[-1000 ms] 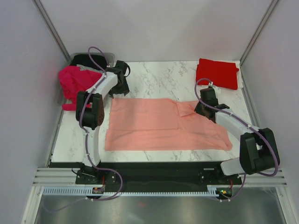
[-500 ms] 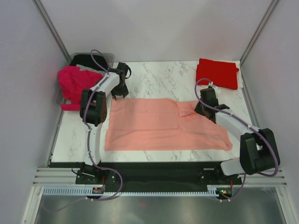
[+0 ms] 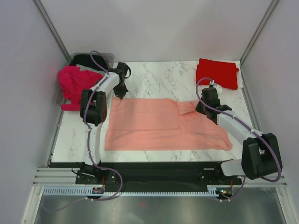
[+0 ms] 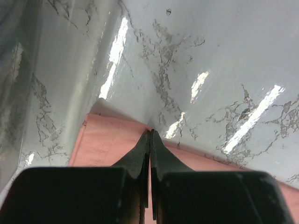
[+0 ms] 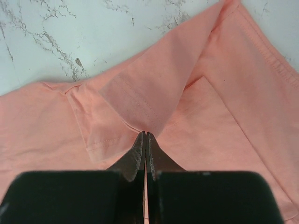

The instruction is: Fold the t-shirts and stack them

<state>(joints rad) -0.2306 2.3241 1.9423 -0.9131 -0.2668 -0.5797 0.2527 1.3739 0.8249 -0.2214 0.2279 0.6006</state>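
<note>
Left gripper fingertips together, pinching far hem of salmon shirt near its upper-left corner. Right gripper clamped on folded sleeve at right. Spread flat mid-frame on marble table. Folded red shirt upper right, bunched magenta shirt upper left.

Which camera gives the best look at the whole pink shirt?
The top external view: the salmon pink t-shirt lies spread out, nearly all visible. The left wrist view shows only one corner; the right wrist view only a folded sleeve.
</note>
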